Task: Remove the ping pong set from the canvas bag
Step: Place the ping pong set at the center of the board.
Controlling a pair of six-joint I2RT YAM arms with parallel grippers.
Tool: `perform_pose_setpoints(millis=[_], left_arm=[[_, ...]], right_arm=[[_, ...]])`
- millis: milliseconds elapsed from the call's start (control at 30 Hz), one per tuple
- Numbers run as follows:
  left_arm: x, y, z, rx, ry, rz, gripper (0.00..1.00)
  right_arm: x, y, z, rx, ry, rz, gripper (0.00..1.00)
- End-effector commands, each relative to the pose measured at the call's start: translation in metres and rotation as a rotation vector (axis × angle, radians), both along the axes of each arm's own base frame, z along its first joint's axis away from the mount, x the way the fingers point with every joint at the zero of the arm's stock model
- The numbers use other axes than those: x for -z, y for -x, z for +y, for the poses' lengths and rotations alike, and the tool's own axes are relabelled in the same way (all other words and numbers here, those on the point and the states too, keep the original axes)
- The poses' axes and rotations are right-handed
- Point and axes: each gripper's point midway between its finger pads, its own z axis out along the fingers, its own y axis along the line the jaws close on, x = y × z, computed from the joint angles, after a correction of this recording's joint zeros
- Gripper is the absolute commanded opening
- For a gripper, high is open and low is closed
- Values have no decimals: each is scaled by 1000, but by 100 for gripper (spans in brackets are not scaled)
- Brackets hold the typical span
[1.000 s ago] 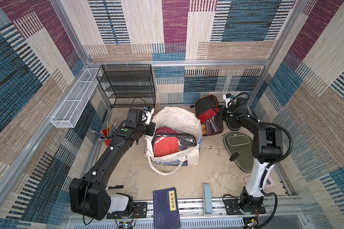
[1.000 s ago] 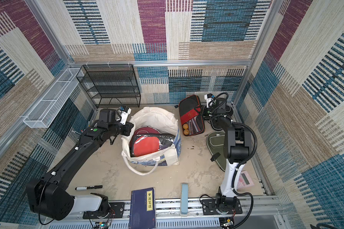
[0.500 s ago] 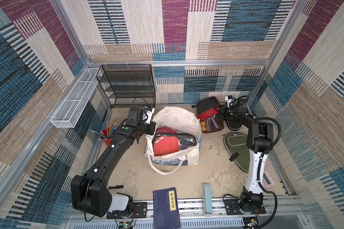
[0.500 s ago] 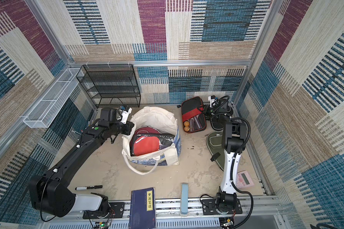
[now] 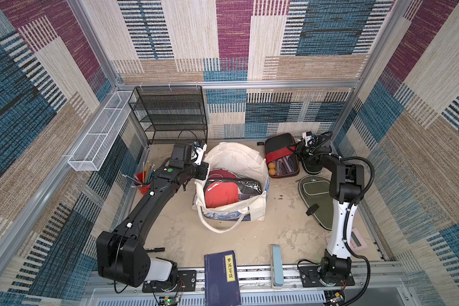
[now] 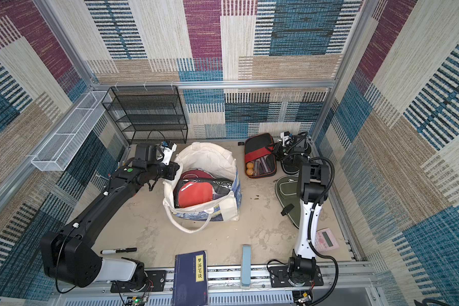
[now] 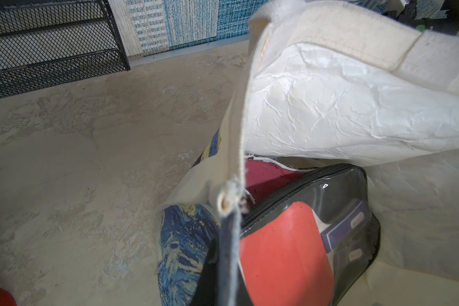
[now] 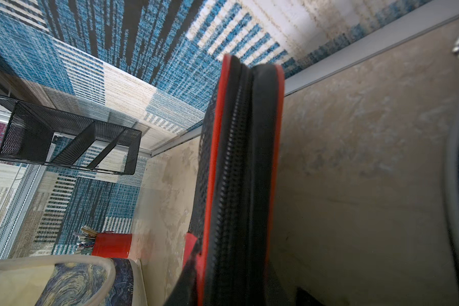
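My left gripper (image 5: 204,171) is pinched closed on the rim of the canvas bag (image 5: 235,160), which stands mid-table (image 5: 252,235) with the red-faced paddle (image 5: 220,194) and a maroon case (image 5: 223,174) inside. My right gripper (image 5: 295,153) grips the edge of the black-and-red case (image 5: 277,147), which is zipped shut beside the bag near the back wall. An olive green case (image 5: 316,197) lies flat under my right arm.

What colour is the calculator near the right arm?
Pink; the calculator shows best in a top view.
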Motion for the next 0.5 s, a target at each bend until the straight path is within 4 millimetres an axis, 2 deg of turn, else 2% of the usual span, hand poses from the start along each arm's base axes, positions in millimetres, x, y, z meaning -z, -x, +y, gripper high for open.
perform_pose_setpoints(millis=[0, 133, 367, 467], left_arm=[[3, 2, 1, 16, -21, 13, 0], [4, 2, 0, 18, -22, 16, 0], [7, 2, 0, 17, -17, 19, 0], [8, 2, -1, 18, -13, 22, 0]], right_arm=[[-1, -11, -11, 25, 91, -96, 1], [-3, -12, -15, 30, 101, -97, 18], [-19, -11, -17, 30, 148, -120, 47], [-23, -9, -18, 28, 168, -126, 52]])
